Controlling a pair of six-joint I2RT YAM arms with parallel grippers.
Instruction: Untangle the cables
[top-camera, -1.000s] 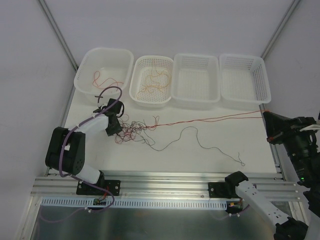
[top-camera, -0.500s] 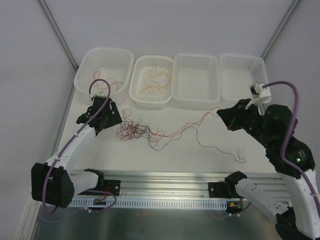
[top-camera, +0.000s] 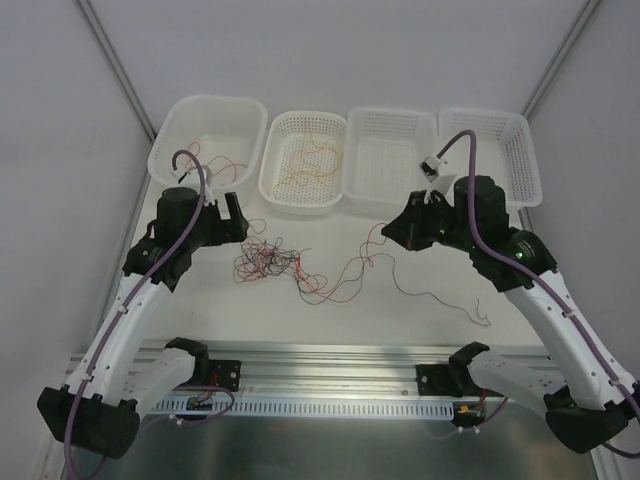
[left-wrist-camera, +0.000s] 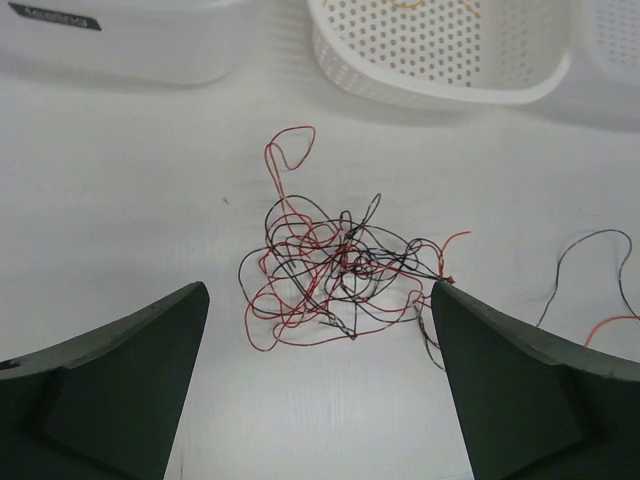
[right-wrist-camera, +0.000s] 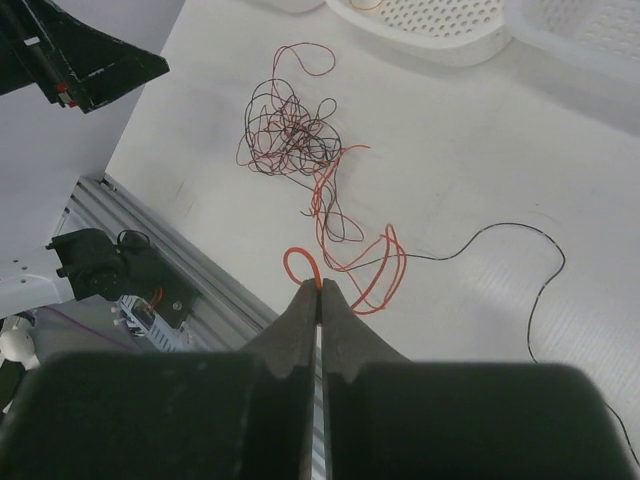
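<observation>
The cables (top-camera: 268, 262) lie as a small red and black tangle on the white table, left of centre. My left gripper (top-camera: 236, 222) hovers just left of and above them, open and holding nothing. In the left wrist view the tangle (left-wrist-camera: 335, 265) shows between its wide-spread fingers (left-wrist-camera: 130, 370). My right gripper (right-wrist-camera: 320, 285) is shut on a red cable (right-wrist-camera: 385, 265), whose slack loops trail back to the tangle (right-wrist-camera: 290, 135). From above, that gripper (top-camera: 395, 232) sits at centre right with the red strand (top-camera: 352, 268) hanging from it. A loose black cable (top-camera: 432, 295) squiggles to the right.
Four white baskets line the far edge. The left tub (top-camera: 165, 150) holds red strands and the second basket (top-camera: 300, 205) holds orange ones. The other two (top-camera: 392, 205) (top-camera: 525, 160) show no cables. An aluminium rail (top-camera: 330, 365) runs along the near edge.
My left gripper has opened and drawn back up off the tangle. My right arm swung in from the far right edge, and the once-taut red cable has gone slack into loops.
</observation>
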